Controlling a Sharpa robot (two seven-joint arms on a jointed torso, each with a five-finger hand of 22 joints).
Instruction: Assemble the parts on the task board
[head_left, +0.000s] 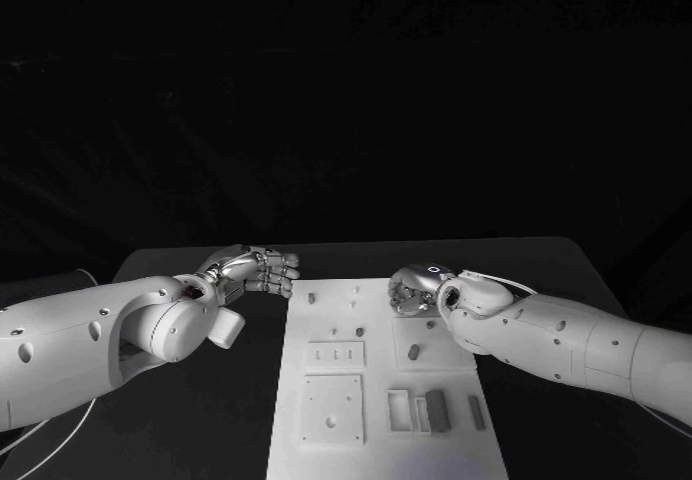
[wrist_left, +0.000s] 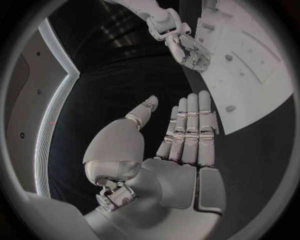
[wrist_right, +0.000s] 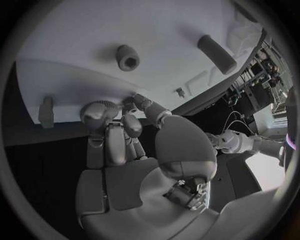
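The task board (head_left: 387, 385) is laid lengthwise on the black table (head_left: 548, 260), and everything else is placed from it. The left hand (head_left: 254, 270) is held above the table just off the board's far left corner; in the left wrist view its fingers (wrist_left: 190, 127) are seen stretched out straight and side by side, the thumb set apart, and nothing is grasped. The right hand (head_left: 414, 291) is held over the board's far right part. In the right wrist view its fingers (wrist_right: 115, 137) are seen curled in close above the white surface, but whether anything is pinched between them cannot be told.

On the board, several small grey parts are seen. A slotted oval part (head_left: 414, 351) lies near the right edge, just on the near side of the right hand. 2 grey bars (head_left: 437, 411) stand close together near the board's near right corner. A raised plate with 3 slots (head_left: 335, 356) is seen left of the board's middle, and a larger square plate (head_left: 332, 410) sits on its near side.
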